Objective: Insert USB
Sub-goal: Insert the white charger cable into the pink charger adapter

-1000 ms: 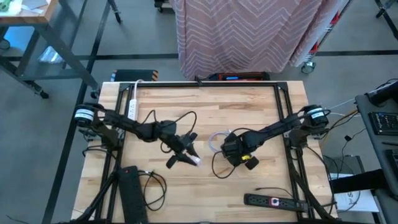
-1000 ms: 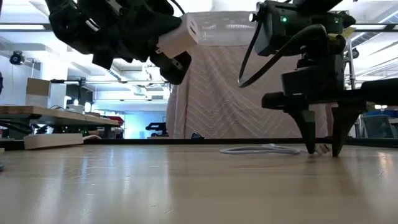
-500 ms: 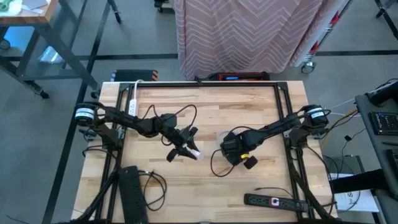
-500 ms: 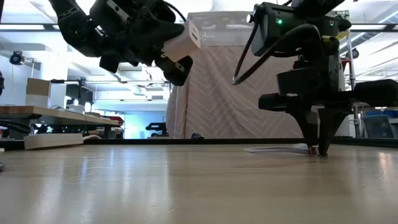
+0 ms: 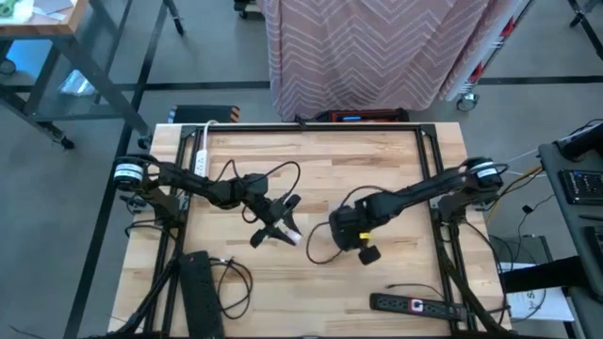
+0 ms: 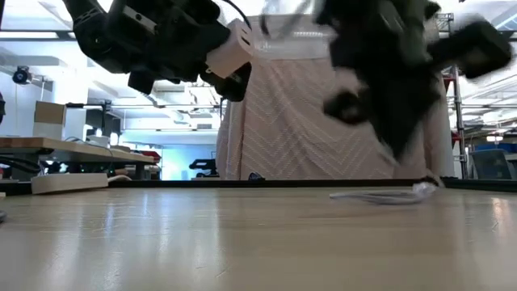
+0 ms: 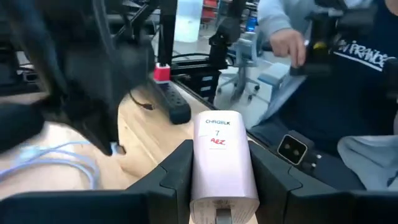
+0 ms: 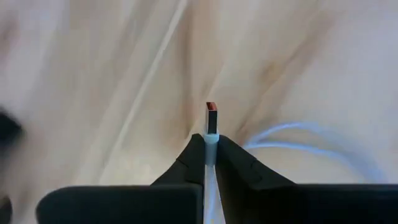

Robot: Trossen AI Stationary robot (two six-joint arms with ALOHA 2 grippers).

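Right gripper (image 8: 210, 163) clamped shut on USB plug (image 8: 211, 118), metal tip poking past fingertips over table (image 5: 377, 169). White cable (image 6: 380, 195) trailing on wood, gripper itself blurred in low view. Left gripper (image 7: 219, 186) closed on white charger (image 7: 220, 158), held mid-air; port face cut off. Beyond table edge, person (image 7: 348, 68), only partly visible.

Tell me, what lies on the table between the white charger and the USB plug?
In the high view, a loop of the right arm's black cable shows over the wood between the charger and the plug.
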